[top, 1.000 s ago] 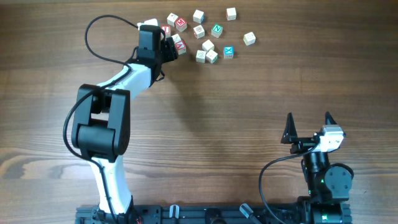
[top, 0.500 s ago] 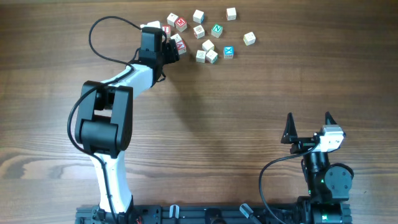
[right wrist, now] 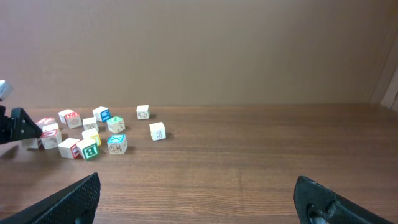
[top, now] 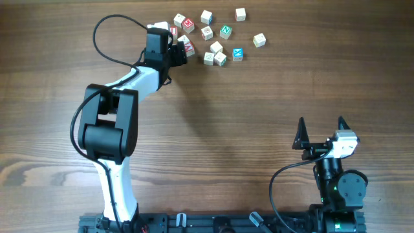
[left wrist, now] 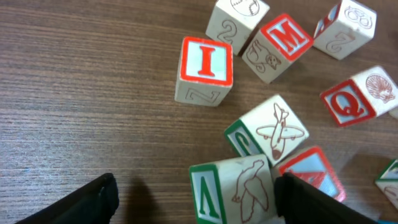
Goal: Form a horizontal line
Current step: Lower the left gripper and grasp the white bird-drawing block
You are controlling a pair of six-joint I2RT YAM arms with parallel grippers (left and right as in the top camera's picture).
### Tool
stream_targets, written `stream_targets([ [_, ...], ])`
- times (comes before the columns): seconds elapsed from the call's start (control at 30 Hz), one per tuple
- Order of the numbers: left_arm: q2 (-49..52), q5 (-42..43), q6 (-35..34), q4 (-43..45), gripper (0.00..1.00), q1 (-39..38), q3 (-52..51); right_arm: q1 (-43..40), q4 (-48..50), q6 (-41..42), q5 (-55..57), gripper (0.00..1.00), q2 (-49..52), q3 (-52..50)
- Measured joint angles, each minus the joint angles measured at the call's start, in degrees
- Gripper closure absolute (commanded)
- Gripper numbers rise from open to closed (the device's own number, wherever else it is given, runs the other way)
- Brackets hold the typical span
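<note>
1. Overhead view: the line (top: 220, 58) lies near the far edge of the table (top: 259, 129), a little right of the left end effector (top: 177, 50). It is two pale cubes touching, with a cyan-faced cube at the right end.
2. From the right wrist, the line (right wrist: 90, 149) is the nearest row of the cluster. A narrow gap shows there between the cyan cube and its neighbour.
3. The left end effector (left wrist: 196, 185) has its fingers apart. A bird cube (left wrist: 239, 186) with a green letter on its side sits between them, close against the right finger (left wrist: 323, 205). It is clear of the left finger (left wrist: 87, 202), so nothing is clamped.
4. A plane cube (left wrist: 277, 130) touches the bird cube, and a red-framed cube (left wrist: 308, 171) is tucked just beside the right finger. In the overhead view this huddle (top: 187, 45) stands between the left end effector and the line.
5. Farther out, an I cube (left wrist: 205, 68) stands alone, with an M cube (left wrist: 278, 46) and a Q cube (left wrist: 354, 99) beyond. Loose cubes (top: 225, 30) scatter on the far side of the line.
6. The right end effector (top: 321, 133) sits at the near right of the table, well apart from the line. Its fingers are spread wide and hold nothing.
</note>
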Motion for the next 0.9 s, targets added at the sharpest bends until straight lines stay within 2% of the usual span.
stream_targets([
  [0.1,0.0,0.0,0.1,-0.2,0.11,0.0,0.0,0.0,0.0,0.0,0.0,0.0,0.0,0.0],
  [0.2,0.0,0.0,0.1,-0.6,0.16,0.0,0.0,0.0,0.0,0.0,0.0,0.0,0.0,0.0],
  [0.43,0.0,-1.0,0.1,-1.9,0.16,0.0,0.0,0.0,0.0,0.0,0.0,0.0,0.0,0.0],
  [0.53,0.0,-1.3,0.1,-1.9,0.28,0.0,0.0,0.0,0.0,0.0,0.0,0.0,0.0,0.0],
  [0.7,0.0,-1.4,0.1,-1.9,0.35,0.0,0.0,0.0,0.0,0.0,0.0,0.0,0.0,0.0],
  [0.77,0.0,-1.4,0.1,-1.8,0.32,0.0,0.0,0.0,0.0,0.0,0.0,0.01,0.0,0.0],
  [0.83,0.0,-1.5,0.1,-0.7,0.2,0.0,0.0,0.0,0.0,0.0,0.0,0.0,0.0,0.0],
  [0.9,0.0,-1.6,0.2,0.3,0.15,0.0,0.0,0.0,0.0,0.0,0.0,0.0,0.0,0.0],
])
